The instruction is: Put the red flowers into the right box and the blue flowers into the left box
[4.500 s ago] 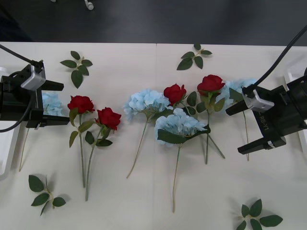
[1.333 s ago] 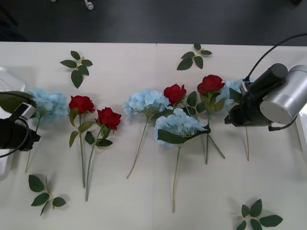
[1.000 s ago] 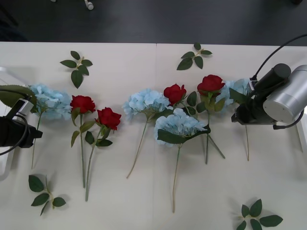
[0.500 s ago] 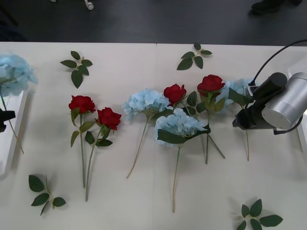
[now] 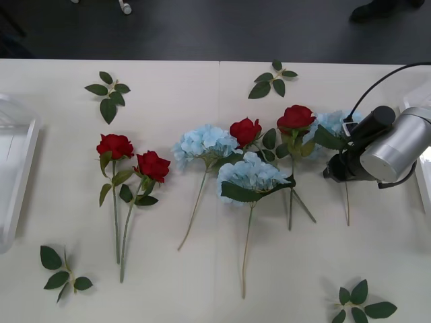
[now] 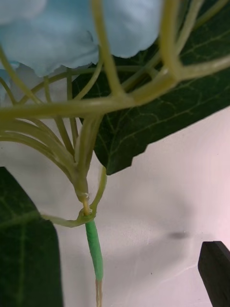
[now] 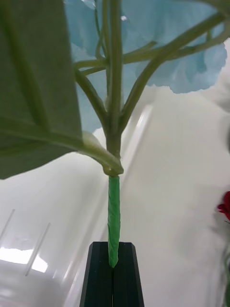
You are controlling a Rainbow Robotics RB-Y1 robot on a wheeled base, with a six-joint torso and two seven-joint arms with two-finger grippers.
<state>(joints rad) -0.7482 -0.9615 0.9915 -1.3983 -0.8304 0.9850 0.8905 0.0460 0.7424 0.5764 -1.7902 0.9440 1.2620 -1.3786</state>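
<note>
Leftmost blue flower [image 7: 143, 53] lifted, probably over left box [image 5: 17, 171].

The right gripper [image 5: 331, 172] sits over the stem of the far-right blue flower [image 5: 335, 122], hiding where they meet; its fingers cannot be made out. The left box [image 5: 15, 176] and the right box [image 5: 409, 102] are both cut off at the edges beside the table [image 5: 202, 282].

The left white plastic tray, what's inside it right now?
The left white plastic tray looks bare inside where visible; its left part is cut off. The left pincer holds a pale-blue artificial flower by its stem above it.
</note>
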